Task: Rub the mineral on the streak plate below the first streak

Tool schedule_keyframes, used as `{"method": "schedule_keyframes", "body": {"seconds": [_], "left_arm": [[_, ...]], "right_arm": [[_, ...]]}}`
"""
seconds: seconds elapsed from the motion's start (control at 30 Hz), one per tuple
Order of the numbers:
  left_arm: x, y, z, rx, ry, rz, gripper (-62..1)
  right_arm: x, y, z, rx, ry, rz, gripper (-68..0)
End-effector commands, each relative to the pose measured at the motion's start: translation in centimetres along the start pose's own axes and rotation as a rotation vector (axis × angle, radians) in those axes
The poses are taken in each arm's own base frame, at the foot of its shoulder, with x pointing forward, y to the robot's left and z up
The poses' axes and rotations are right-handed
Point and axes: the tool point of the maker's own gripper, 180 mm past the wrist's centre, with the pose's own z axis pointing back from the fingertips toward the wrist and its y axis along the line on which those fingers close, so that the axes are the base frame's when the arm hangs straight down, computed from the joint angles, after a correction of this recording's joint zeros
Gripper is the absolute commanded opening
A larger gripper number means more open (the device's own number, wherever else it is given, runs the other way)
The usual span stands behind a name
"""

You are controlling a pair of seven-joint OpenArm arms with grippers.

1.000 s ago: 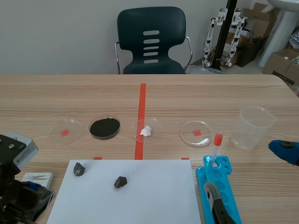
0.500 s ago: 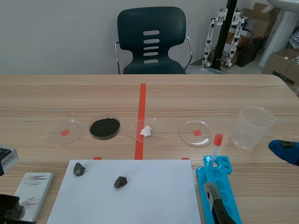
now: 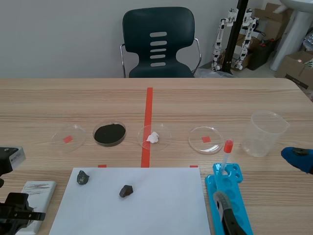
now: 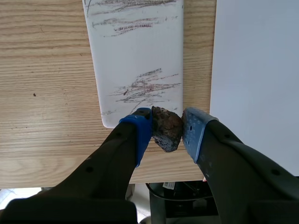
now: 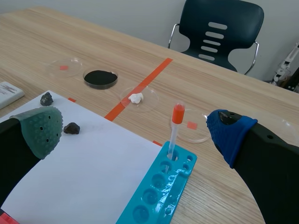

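My left gripper [image 4: 167, 125] is shut on a dark brown mineral [image 4: 166, 133], just off the near right corner of the white streak plate [image 4: 135, 51]. The plate carries dark streaks at its far end and a second patch of streaks [image 4: 145, 87] closer to the mineral. In the scene view the plate [image 3: 38, 191] lies at the table's near left, with the left arm [image 3: 13, 215] over its near end. Two more dark minerals [image 3: 82, 177] [image 3: 126, 191] rest on the white paper [image 3: 146, 205]. My right gripper [image 5: 136, 132] is open and holds nothing, at the table's right side [image 3: 298, 157].
Beyond the paper stands a row of petri dishes: one empty [image 3: 68, 138], one with black powder [image 3: 109, 133], one with a white lump [image 3: 154, 137], another empty [image 3: 206, 139]. A clear beaker [image 3: 265, 133] and a blue rack [image 3: 232, 205] with a red-capped dropper [image 3: 226, 154] are on the right.
The left arm pulled back toward the table's near edge, uncovering the streak plate, then came a little forward over the plate's near end. The right gripper has not moved.
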Motion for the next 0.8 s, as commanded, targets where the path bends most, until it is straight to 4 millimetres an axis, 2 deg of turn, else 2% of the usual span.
{"method": "schedule_keyframes", "body": {"seconds": [0.0,0.17,0.5,0.77], "left_arm": [[0.8,0.5,0.5,0.015,-0.016,-0.013,-51.8],[1.8,1.2,0.5,0.032,-0.020,0.008,-51.8],[0.5,1.7,-0.9,0.009,0.069,0.076,-51.8],[0.7,1.9,-1.1,0.010,0.067,0.077,-51.8]], "right_arm": [[0.6,-0.1,-0.1,0.004,-0.026,-0.002,-2.0],[0.6,-0.1,-0.1,0.004,-0.026,-0.002,-2.0],[0.6,-0.1,-0.1,0.004,-0.026,-0.002,-2.0],[0.6,-0.1,-0.1,0.004,-0.026,-0.002,-2.0]]}}
